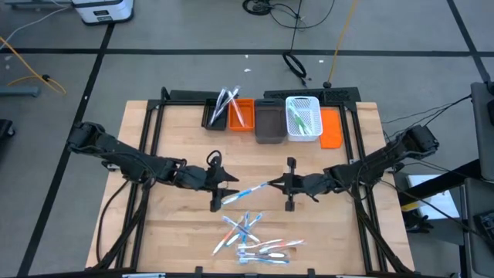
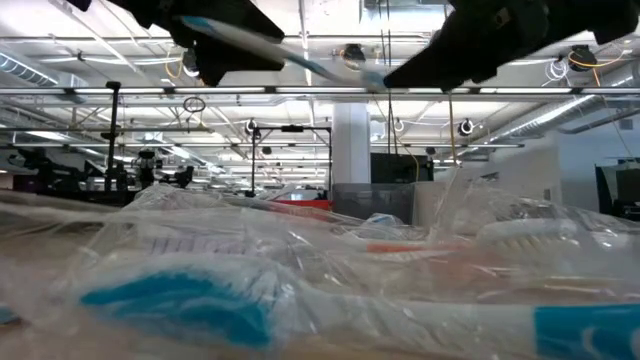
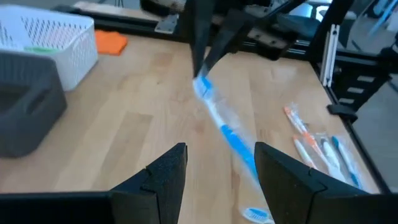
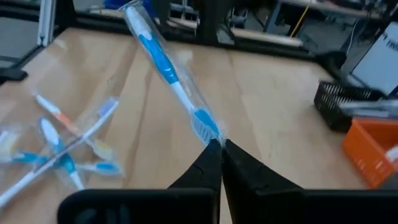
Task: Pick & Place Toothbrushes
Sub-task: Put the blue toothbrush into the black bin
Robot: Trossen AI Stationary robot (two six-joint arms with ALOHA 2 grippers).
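blue-and-white, wrapped in clear film, one toothbrush (image 1: 248,191) is hanging in the air above the middle of the bench (image 1: 185,239), spanning the gap between the two arms. the right hand (image 4: 221,148) is pinching the wrapper's end just beyond the bristle head, fingers closed tight on it. the left hand (image 3: 219,167) is sitting at the other end with its fingers partly open, the handle passing between them without a firm grip that i can make out. this is looking like a handover between the arms, probably so the brush can go toward a bin on one arm's side, though which way it is travelling is not something i can tell.

the rest of the toothbrushes (image 1: 255,239) are lying in a loose, crossed pile near the front edge of the bench, below the held one. along the back edge, a black bin (image 1: 217,112) and an orange bin (image 1: 241,114) are already holding a few brushes, a grey bin (image 1: 268,123) is sitting beside them, and a white mesh basket (image 1: 303,117) is holding green ones. nothing is standing between the hands and the bins; the slippery film is the likelier trouble.
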